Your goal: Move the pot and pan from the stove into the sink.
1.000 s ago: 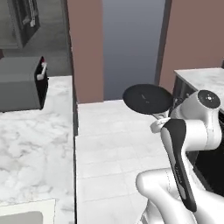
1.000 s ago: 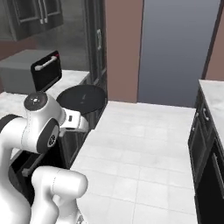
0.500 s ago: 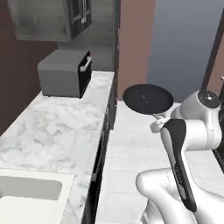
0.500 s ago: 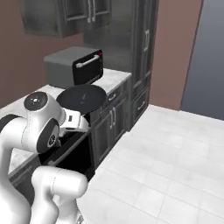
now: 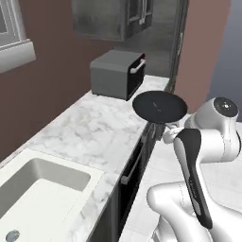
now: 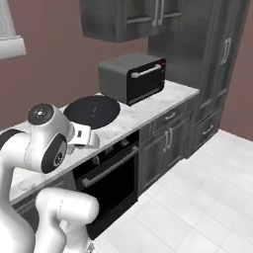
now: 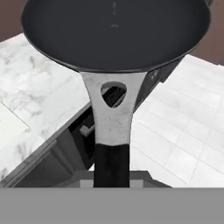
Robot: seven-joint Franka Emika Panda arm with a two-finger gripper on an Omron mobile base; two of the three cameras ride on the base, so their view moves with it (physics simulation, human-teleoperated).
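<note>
From the left base camera, here's my black round shallow frying pan (image 5: pixel 159 106), carried level in the air out past the front edge of the white marble counter (image 5: pixel 90 134), just in front of the dark grey boxy toaster oven (image 5: pixel 117 74) that sits at the far end of that counter. My gripper (image 5: pixel 168 133) is tucked under the pan's near rim, hard to see between the pan and my white forearm. Down at the lower left the white rectangular recessed sink (image 5: pixel 35 186) opens in the marble, well apart from the pan. Over to the right base camera: the pan (image 6: pixel 92 110) floats above the counter (image 6: pixel 143 105), to the left of the toaster oven (image 6: pixel 132 77), and my gripper (image 6: pixel 89 138) reaches in from my rounded white arm toward the pan's near side; dark cabinet fronts and a black oven door run below the counter edge. Now the hand camera: the pan (image 7: pixel 114 30) fills the top, its pale metal handle with a teardrop hole running straight down to a black grip that goes in where my fingers are, so I'm clamped tight on that handle, with marble counter (image 7: pixel 33 100) to the left beneath it and pale floor tiles to the right.
</note>
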